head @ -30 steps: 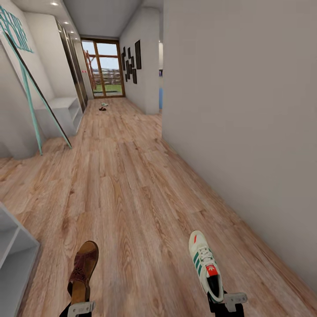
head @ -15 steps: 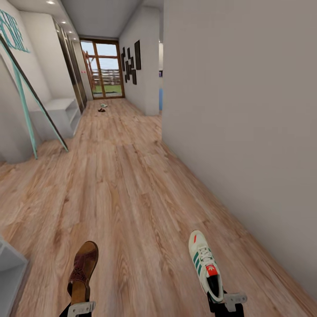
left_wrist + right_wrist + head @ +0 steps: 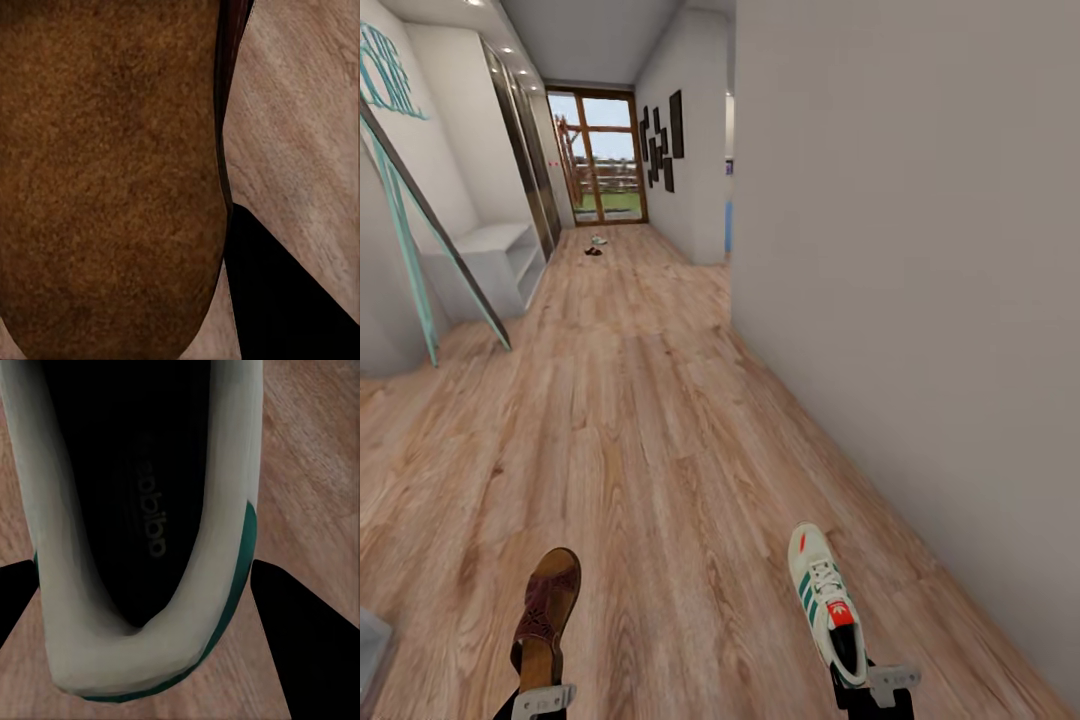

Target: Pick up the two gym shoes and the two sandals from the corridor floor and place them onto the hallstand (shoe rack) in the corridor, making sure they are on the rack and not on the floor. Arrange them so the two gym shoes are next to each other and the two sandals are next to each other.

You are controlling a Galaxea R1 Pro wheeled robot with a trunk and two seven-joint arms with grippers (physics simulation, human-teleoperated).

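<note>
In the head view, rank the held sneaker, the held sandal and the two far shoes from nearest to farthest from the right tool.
1. Held sneaker, in the right tool.
2. Held sandal, across at the left.
3. Far shoes, down the corridor near the glass door.

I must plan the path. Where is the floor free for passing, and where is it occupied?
The corridor floor is bare between the grey wall and the leaning teal frame. Far ahead, near the glass door, small shoes lie on it.
</note>
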